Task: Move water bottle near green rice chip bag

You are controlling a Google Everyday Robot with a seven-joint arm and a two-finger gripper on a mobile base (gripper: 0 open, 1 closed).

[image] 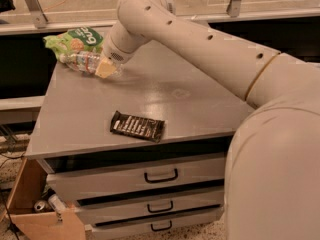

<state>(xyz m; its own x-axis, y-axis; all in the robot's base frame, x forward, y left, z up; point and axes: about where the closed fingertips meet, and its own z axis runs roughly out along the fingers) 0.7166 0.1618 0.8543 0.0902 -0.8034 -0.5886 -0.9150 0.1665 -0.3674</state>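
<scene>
The clear ribbed water bottle (80,61) lies on its side at the far left of the grey cabinet top (165,91), touching the front edge of the bright green rice chip bag (75,40). My gripper (104,68) is at the bottle's right end, opening to release the bottle, with a pale finger pad (105,69) showing in front of it. The white arm reaches in from the right and hides part of the bottle.
A dark flat snack bar wrapper (137,126) lies near the cabinet's front edge. Three drawers (160,176) sit below the top. A cardboard box (42,214) stands on the floor at the lower left. A dark ledge runs behind the cabinet.
</scene>
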